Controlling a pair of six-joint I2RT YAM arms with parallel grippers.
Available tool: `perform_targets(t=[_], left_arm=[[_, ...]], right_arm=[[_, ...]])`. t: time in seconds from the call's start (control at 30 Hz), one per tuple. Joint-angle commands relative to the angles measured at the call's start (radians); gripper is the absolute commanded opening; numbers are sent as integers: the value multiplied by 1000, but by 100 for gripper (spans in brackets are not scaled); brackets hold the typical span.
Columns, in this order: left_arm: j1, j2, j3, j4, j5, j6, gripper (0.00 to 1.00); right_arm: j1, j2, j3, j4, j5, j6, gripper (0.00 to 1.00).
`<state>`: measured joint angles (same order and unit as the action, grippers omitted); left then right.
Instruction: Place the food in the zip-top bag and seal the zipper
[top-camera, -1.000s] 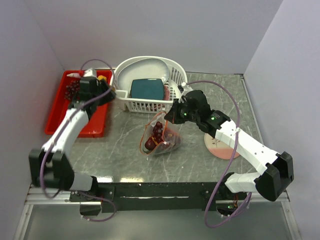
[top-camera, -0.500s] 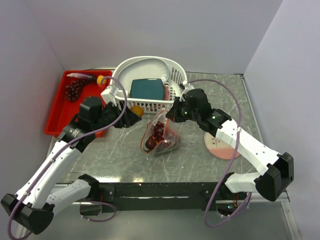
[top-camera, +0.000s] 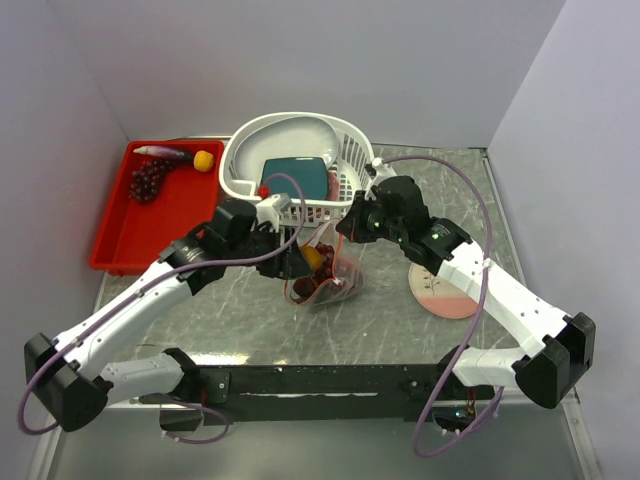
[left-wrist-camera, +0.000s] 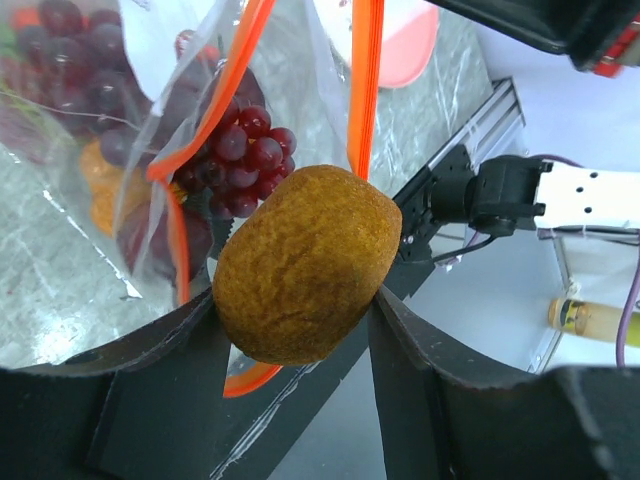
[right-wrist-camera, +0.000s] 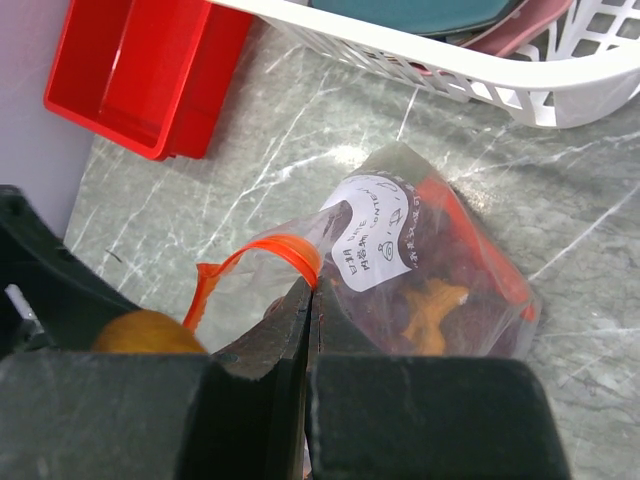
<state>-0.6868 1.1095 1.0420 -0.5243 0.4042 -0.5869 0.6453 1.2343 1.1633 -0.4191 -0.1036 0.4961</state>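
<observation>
At zipper edge, fruit, perhaps inside bag

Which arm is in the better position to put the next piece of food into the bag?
Left. The left end effector holds the yellow fruit right at the open mouth of the zip-top bag. The right end effector is shut on the zipper edge, holding it up.
</observation>
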Motion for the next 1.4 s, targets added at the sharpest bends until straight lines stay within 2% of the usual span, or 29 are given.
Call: perform_targets(t=[0.0,0.07,0.13,0.17,0.2,0.3,0.37,0.47,0.53,0.57,0.63,0.67,0.77,0.93,1.2,1.37], left_arm=[[-23,53,81,-9,-31,25,42],[-23,70,95,-16,-56,16,56],[-23,88,121,-17,-71,12,64],[-22,92,127,-16,-77,3,76],[-23,95,138,-14,-85,-1,81],[-23,107,147,3,-79,-8,90],[-23,115,147,9,-64,-11,93],[-23,107,151,10,-64,-16,89],[-22,76,164,-20,-88,-14,80],[-23,63,170,-34,-135,-11,73],[-22,21,187,-106,-211,-11,66],[-23,9,193,-127,-276,-10,58],[-23,-48,155,-187,-335,-21,50],[-23,-97,38,-155,-291,-54,51],[-25,-134,-167,33,-185,-129,67],[-26,-134,-267,156,-145,-174,65]], right_arm=[[8,-41,49,3,28,-10,0],[10,-47,47,5,28,-11,0],[11,-50,47,-1,28,-10,0],[10,-55,45,-1,30,-10,0],[11,-58,44,-1,33,-10,0],[13,-64,41,-3,39,-13,0],[11,-67,39,-4,42,-11,0],[11,-70,39,-12,53,-16,0],[11,-75,39,-21,67,-16,0],[11,-79,41,-24,70,-21,0],[13,-82,42,-30,80,-22,0],[13,-85,41,-32,81,-21,0],[14,-88,38,-30,76,-16,0],[20,-85,33,-26,77,-8,0],[48,-76,36,-41,102,2,0],[69,-73,41,-52,131,10,0]])
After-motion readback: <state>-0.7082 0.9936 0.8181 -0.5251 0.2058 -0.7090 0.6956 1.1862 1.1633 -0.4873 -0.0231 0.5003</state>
